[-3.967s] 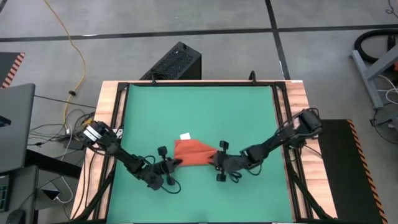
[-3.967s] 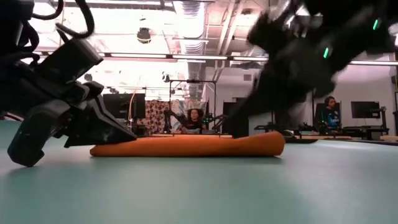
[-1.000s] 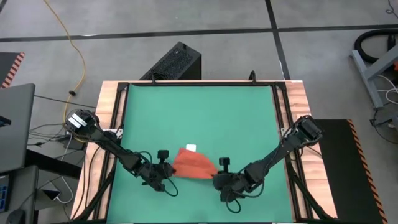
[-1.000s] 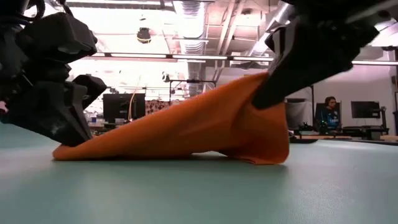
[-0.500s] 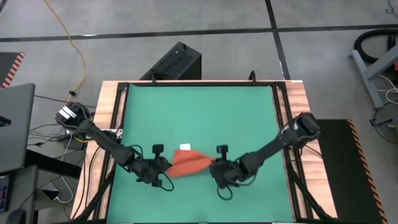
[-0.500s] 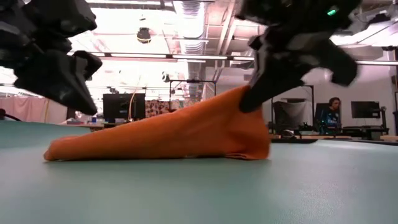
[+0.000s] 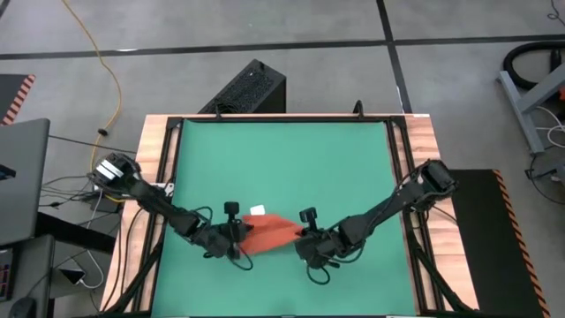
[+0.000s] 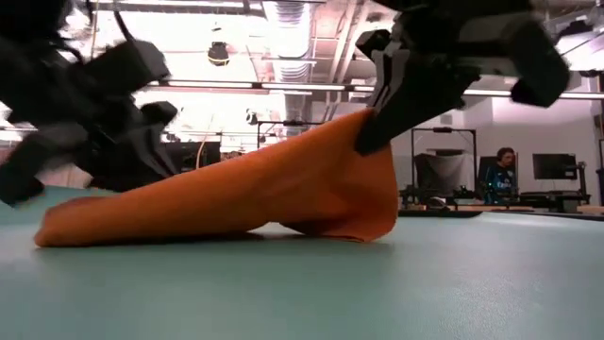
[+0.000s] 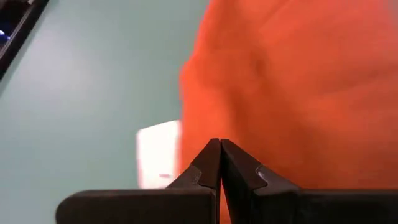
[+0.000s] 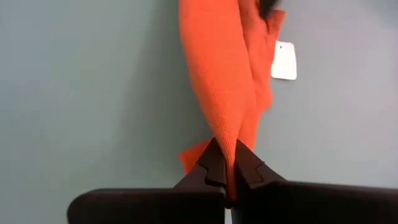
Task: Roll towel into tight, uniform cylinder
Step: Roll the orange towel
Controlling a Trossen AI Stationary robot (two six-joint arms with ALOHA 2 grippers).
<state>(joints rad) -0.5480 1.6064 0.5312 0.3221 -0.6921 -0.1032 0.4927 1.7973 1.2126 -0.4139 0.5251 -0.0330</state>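
Now only one gripper pinches the towel (image 7: 267, 233): the right gripper (image 10: 227, 167) holds its corner raised, the left gripper (image 9: 219, 163) is empty above the towel.

Overhead looks straight down; low camera level across mat (image 8: 302, 293); wrist cameras close; all share towel (image 7: 267, 233).

One towel (image 7: 267, 233), one white tag (image 10: 284, 60), one green mat (image 7: 291, 159), two grippers.
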